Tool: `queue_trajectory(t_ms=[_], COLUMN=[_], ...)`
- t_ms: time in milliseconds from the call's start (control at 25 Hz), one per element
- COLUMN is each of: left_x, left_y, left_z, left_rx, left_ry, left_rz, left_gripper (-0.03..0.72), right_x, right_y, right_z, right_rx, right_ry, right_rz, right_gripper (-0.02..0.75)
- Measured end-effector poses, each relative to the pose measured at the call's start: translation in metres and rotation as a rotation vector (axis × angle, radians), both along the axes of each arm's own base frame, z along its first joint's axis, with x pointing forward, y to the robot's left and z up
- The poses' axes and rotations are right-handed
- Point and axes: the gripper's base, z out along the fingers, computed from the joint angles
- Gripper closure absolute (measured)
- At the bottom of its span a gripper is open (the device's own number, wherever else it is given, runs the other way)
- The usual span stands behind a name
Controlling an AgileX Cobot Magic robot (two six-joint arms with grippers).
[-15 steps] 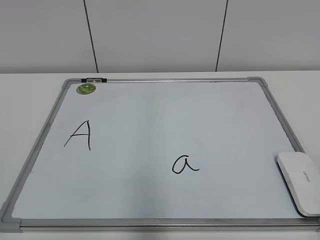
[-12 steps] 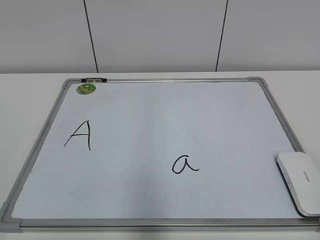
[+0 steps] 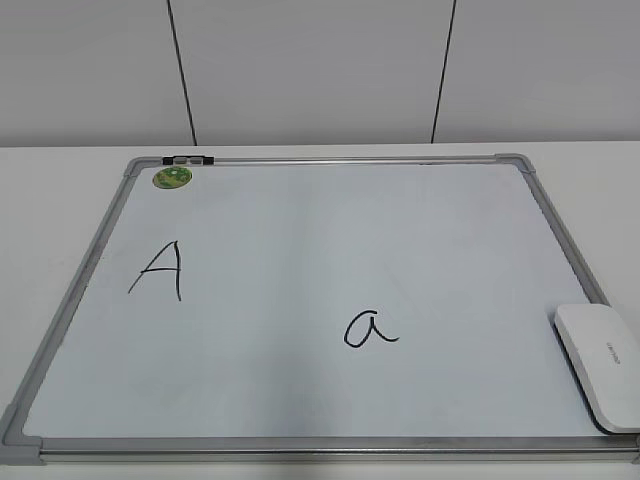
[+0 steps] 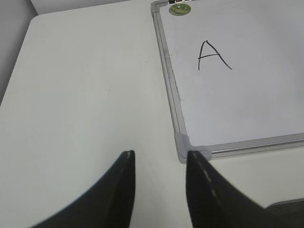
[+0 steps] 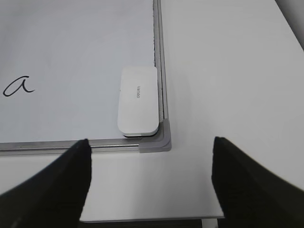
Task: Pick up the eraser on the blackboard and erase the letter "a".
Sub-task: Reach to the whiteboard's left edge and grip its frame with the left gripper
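Nothing shifting since the earlier frames. Lying flat in the near right corner of the blackboard (image 3: 300,250), against its frame: one white eraser (image 5: 138,100) with small grey lettering too tiny to read. Sitting left of it, apart: one letter "a" (image 3: 370,329); farther left, one capital "A" (image 3: 160,270), plus one green sticker (image 3: 172,178). Hovering over the white surface (image 4: 85,95): right claw (image 5: 152,175) spread wide, left claw (image 4: 159,159) slightly parted, both empty.

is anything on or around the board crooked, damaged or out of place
Nothing stands out. The eraser lies flat in the blackboard's near right corner, tucked against the frame. The letter "a" and capital A are unsmudged, and the green sticker sits at the far left corner.
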Motion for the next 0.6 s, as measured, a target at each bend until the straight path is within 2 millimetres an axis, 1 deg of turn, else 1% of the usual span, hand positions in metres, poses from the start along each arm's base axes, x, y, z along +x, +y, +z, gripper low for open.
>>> queue_trajectory(t_ms=[480,520,560,600], left_x=[0.0,0.0,0.0,0.0], left_y=[0.0,0.0,0.0,0.0], left_z=[0.0,0.0,0.0,0.0], left_rx=[0.0,0.0,0.0,0.0], left_ry=[0.0,0.0,0.0,0.0], left_rz=[0.0,0.0,0.0,0.0], left_gripper=[0.421,0.41,0.383,0.335], right_x=[0.0,0.0,0.0,0.0], right_y=[0.0,0.0,0.0,0.0], right_z=[0.0,0.0,0.0,0.0], right_rx=[0.0,0.0,0.0,0.0], right_ry=[0.0,0.0,0.0,0.0], right_rz=[0.0,0.0,0.0,0.0], right_gripper=[0.151,0.151,0.151,0.151])
